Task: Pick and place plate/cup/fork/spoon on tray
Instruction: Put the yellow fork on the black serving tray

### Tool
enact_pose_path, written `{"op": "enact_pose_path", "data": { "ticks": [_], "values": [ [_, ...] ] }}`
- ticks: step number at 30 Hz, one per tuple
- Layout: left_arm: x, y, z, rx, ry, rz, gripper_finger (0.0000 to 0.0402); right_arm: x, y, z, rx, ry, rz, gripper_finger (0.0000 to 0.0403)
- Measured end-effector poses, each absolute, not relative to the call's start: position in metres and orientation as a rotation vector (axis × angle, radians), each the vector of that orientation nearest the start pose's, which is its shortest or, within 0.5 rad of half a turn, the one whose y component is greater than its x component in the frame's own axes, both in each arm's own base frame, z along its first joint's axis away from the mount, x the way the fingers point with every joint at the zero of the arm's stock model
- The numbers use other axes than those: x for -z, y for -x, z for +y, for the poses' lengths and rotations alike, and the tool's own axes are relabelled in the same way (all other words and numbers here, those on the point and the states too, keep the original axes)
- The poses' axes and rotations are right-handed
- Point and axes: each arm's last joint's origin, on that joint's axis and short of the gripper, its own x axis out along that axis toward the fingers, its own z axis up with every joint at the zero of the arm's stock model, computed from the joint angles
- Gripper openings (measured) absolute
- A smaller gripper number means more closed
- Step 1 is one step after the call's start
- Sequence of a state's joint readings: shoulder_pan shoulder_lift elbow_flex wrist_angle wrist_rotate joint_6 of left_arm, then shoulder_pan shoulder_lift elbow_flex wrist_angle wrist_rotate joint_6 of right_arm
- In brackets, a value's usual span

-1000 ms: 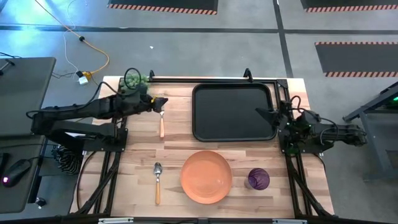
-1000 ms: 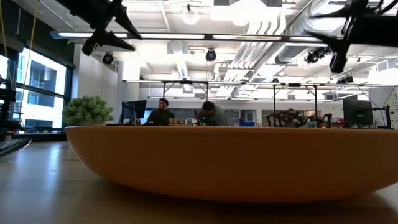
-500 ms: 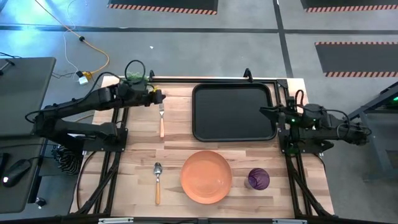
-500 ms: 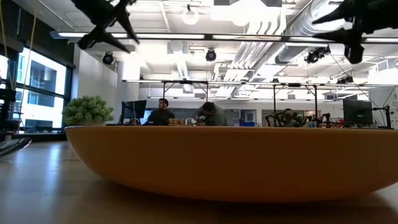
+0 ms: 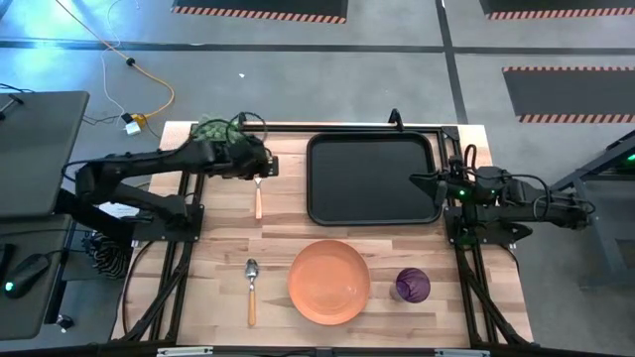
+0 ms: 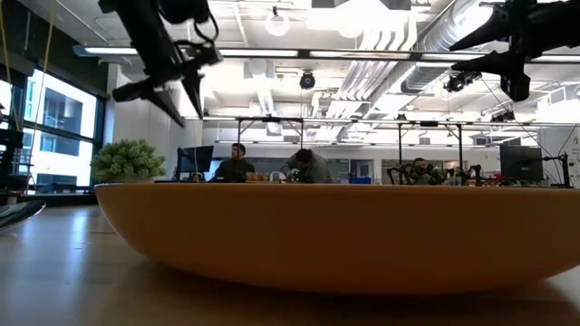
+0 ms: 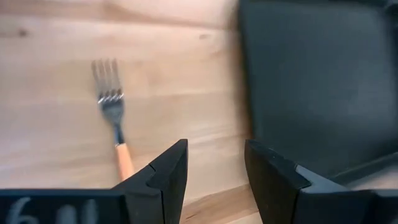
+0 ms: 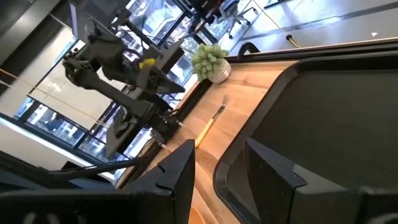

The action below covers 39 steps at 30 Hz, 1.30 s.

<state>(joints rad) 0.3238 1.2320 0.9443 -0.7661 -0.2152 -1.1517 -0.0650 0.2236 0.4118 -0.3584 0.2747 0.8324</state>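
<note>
The fork (image 5: 257, 191) lies on the table left of the black tray (image 5: 372, 179), tines toward the far edge; it also shows in the left wrist view (image 7: 114, 115). My left gripper (image 5: 264, 165) is open and empty, above the fork's tine end; the left wrist view (image 7: 214, 177) shows the fingers between fork and tray (image 7: 317, 81). My right gripper (image 5: 425, 182) is open and empty over the tray's right rim (image 8: 217, 177). The orange plate (image 5: 329, 281), the purple cup (image 5: 412, 286) and the spoon (image 5: 251, 291) rest on the table near its front edge.
A small green plant (image 5: 213, 129) stands at the table's far left corner, behind my left arm. The plate (image 6: 335, 235) fills the low view. People sit at desks in the room beyond the table (image 6: 272, 167). Bare wood lies between the tray and the plate.
My left gripper has tipped from pointing level toward the tray to pointing down at the table, and has come lower and a little toward the tray, over the fork's tines. My right gripper has tipped up toward level at the tray's right rim. Nothing on the table has moved.
</note>
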Motion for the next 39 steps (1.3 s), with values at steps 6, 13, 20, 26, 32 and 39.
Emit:
{"op": "enact_pose_path", "data": {
  "ticks": [6,13,20,26,32,39],
  "values": [
    [-0.233,-0.229,0.078,-1.079,1.121,0.831,0.0147,-0.251,-0.086,-0.013,0.371,-0.804,0.027,0.0129],
    [-0.217,-0.228,0.076,-1.127,1.124,0.981,0.0147,-0.250,-0.086,-0.012,0.349,-0.803,0.038,0.0129],
    [-0.202,-0.216,0.063,-1.135,1.145,1.047,0.0139,-0.250,-0.086,-0.012,0.348,-0.782,0.042,0.0129],
    [-0.187,-0.210,0.055,-1.148,1.196,1.029,0.0124,-0.251,-0.086,-0.012,0.347,-0.783,0.039,0.0129],
    [-0.185,-0.218,0.061,-1.107,1.217,0.937,0.0122,-0.251,-0.086,-0.012,0.347,-0.783,0.039,0.0129],
    [-0.184,-0.213,0.069,-1.151,1.222,0.943,0.0126,-0.251,-0.086,-0.012,0.347,-0.788,0.038,0.0129]
  ]
}}
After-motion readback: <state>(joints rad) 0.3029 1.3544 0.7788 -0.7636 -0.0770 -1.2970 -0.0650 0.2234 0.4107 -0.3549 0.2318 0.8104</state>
